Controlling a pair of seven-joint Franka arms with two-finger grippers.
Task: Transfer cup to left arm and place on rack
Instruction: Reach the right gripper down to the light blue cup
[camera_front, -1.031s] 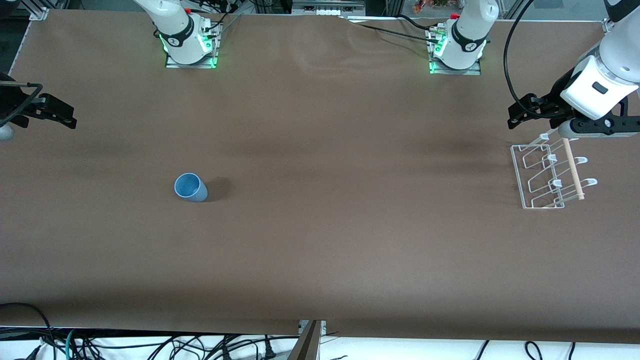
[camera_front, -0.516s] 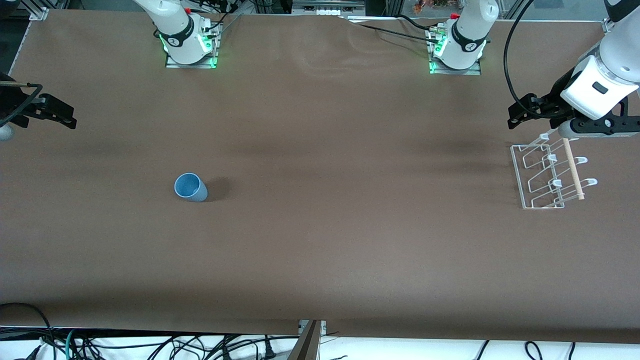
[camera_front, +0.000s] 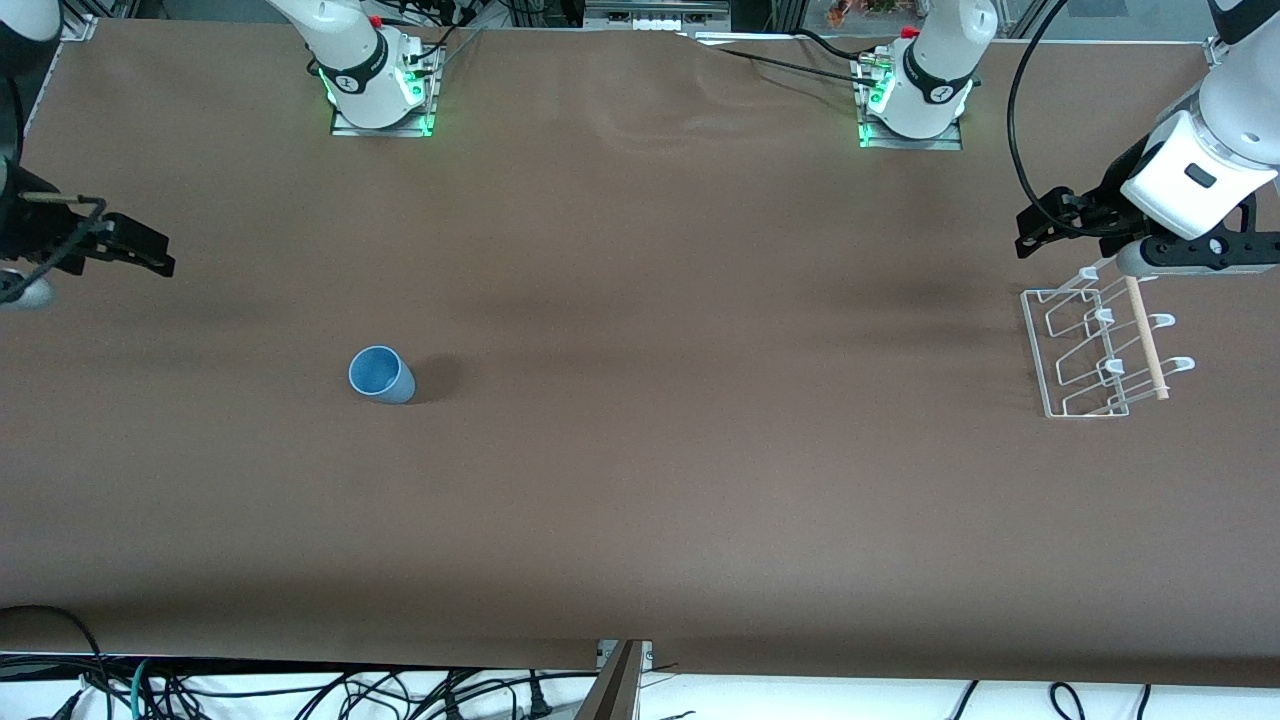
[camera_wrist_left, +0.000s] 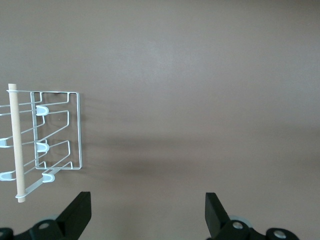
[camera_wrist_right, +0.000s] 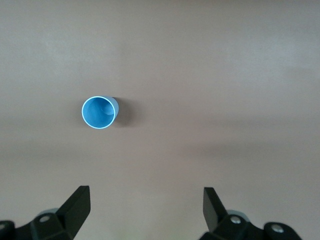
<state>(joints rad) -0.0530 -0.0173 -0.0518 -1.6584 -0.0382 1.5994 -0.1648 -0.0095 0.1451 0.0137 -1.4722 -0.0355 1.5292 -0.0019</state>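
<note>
The light-blue cup (camera_front: 381, 374) stands upright, mouth up, on the brown table toward the right arm's end. It also shows in the right wrist view (camera_wrist_right: 100, 112), well clear of the fingers. My right gripper (camera_front: 18, 285) is open and empty, high over the table's edge at the right arm's end. The white wire rack (camera_front: 1100, 345) with its wooden dowel (camera_front: 1146, 338) stands at the left arm's end and also shows in the left wrist view (camera_wrist_left: 55, 135). My left gripper (camera_front: 1205, 255) is open and empty over the rack's end toward the bases, and the left arm waits.
The two arm bases (camera_front: 380, 95) (camera_front: 912, 105) stand along the table's edge farthest from the front camera. A black cable (camera_front: 1015, 150) hangs by the left arm. Loose cables lie below the table's front edge (camera_front: 300, 690).
My right gripper has shifted a little toward the cup and lower in the front view. The cup, the rack and the left arm have not moved.
</note>
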